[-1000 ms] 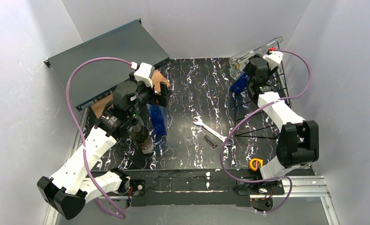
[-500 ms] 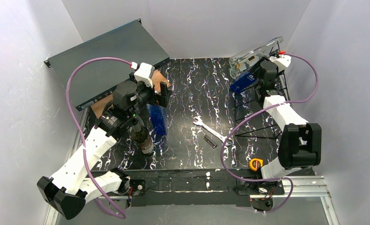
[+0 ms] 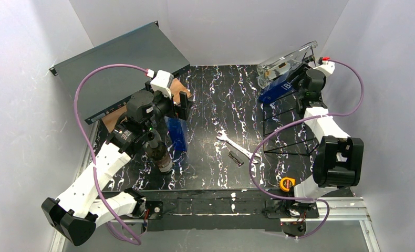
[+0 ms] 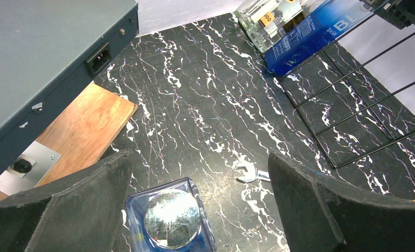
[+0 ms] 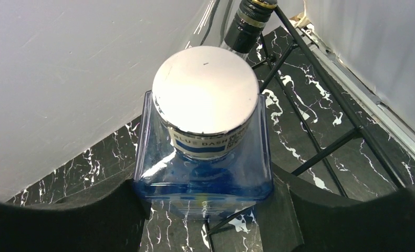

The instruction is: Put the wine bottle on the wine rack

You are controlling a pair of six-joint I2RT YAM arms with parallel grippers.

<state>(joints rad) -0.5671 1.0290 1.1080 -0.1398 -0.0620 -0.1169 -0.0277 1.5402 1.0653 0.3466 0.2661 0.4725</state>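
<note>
White walls box in the black marbled desk (image 3: pixel 216 105). Right end effector (image 5: pixel 208 197) half closed, apparently clamping the blue wine bottle (image 5: pixel 203 157) at its square shoulders, laid on the wine rack (image 5: pixel 321 69) far right. Glass: heavy, slick, breakable; hold the flat sides. Left end effector (image 4: pixel 200 157) gapes wide, holding nothing.

Plain white walls (image 3: pixel 221 31) box in three sides of a black tabletop (image 3: pixel 216 100) streaked with white marble veins.

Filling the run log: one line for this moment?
right gripper: shut on blue bottle, at wine rack top | left gripper: open above upright bottle
</note>
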